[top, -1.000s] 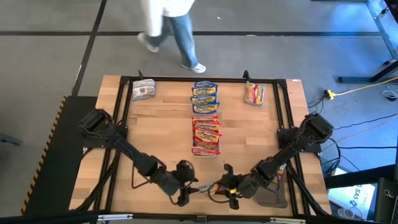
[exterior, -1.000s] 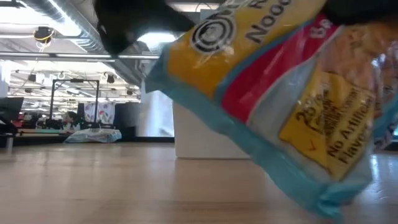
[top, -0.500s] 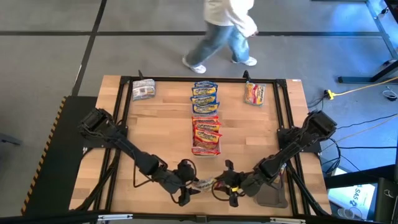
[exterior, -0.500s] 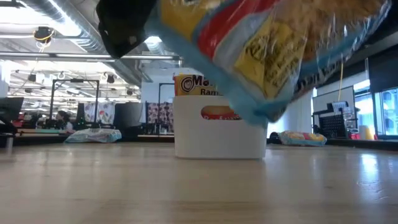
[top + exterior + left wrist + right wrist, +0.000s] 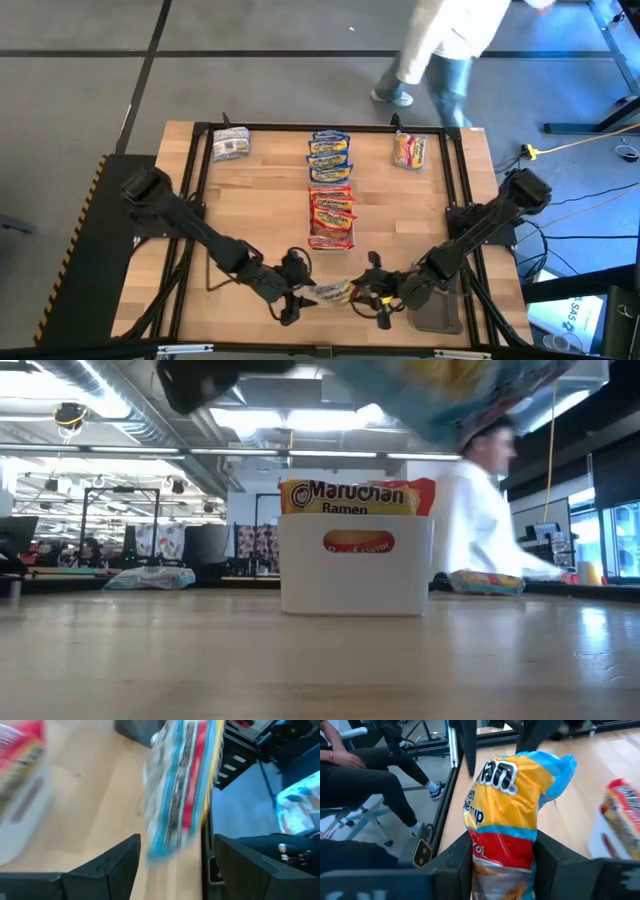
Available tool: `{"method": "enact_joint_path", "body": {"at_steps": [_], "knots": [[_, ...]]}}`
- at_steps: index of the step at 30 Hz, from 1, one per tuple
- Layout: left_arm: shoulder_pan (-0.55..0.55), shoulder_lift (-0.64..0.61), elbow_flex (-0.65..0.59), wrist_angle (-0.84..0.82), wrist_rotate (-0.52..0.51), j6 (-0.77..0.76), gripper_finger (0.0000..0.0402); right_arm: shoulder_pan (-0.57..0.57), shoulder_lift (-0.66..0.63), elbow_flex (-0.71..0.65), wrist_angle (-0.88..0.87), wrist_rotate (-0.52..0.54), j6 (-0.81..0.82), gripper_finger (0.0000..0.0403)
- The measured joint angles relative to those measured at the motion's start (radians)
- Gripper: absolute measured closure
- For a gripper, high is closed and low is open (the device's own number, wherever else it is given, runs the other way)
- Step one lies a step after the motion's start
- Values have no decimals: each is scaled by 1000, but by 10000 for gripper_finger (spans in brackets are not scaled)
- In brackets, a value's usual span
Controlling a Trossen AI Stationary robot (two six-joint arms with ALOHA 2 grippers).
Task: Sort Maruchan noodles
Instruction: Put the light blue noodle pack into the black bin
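A blue-yellow-red Maruchan noodles packet (image 5: 330, 293) hangs above the table's near edge, with my right gripper (image 5: 375, 292) shut on it. In the low view only its lower end (image 5: 470, 390) shows at the top. My left gripper (image 5: 291, 296) stands open just left of the packet, whose free end (image 5: 182, 785) lies beyond its fingers. More blue-yellow packets (image 5: 328, 155) and red-orange ones (image 5: 331, 215) lie in a row at the table's middle. In the low view some stand in a white tray (image 5: 355, 575). My right gripper pinches the packet's red end (image 5: 502, 852) between its two fingers (image 5: 456, 866), one on each side of it. The fingers come nearly level from the table's right. The rest of the packet sticks out past the fingertips toward the left gripper, clear of the table.
A silver-grey packet (image 5: 231, 145) lies at the far left and a red-yellow one (image 5: 410, 150) at the far right. A dark grey tray (image 5: 436, 316) sits near the right arm. A person (image 5: 440, 50) walks past the table's far edge.
My right gripper has risen with the packet, which went from just above the table to the top of the low view. My left gripper has opened a little wider beside the packet's free end. The person has walked to the right behind the table.
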Motion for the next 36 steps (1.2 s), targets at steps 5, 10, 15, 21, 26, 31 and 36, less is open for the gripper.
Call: {"method": "enact_joint_path", "body": {"at_steps": [5, 10, 15, 21, 26, 31, 36], "knots": [[-48, -76, -1, -66, -175, 49, 157, 27, -157, -2, -166, 53, 23, 277], [-105, -37, 0, 50, -400, 148, 156, 69, -249, -1, -178, 229, -53, 277], [-93, 51, -1, 367, -425, 308, 157, 68, -236, -1, -26, 214, -193, 276], [-65, 115, -1, 601, -426, 433, 156, 69, -211, -1, 107, 170, -312, 276], [-54, 121, -1, 674, -425, 485, 156, 68, -208, -1, 119, 154, -314, 276], [-41, 120, -1, 732, -382, 518, 156, 67, -206, -1, 188, 155, -367, 276], [-12, 120, -1, 765, -280, 519, 156, 26, -180, -1, 272, 126, -412, 276]]}}
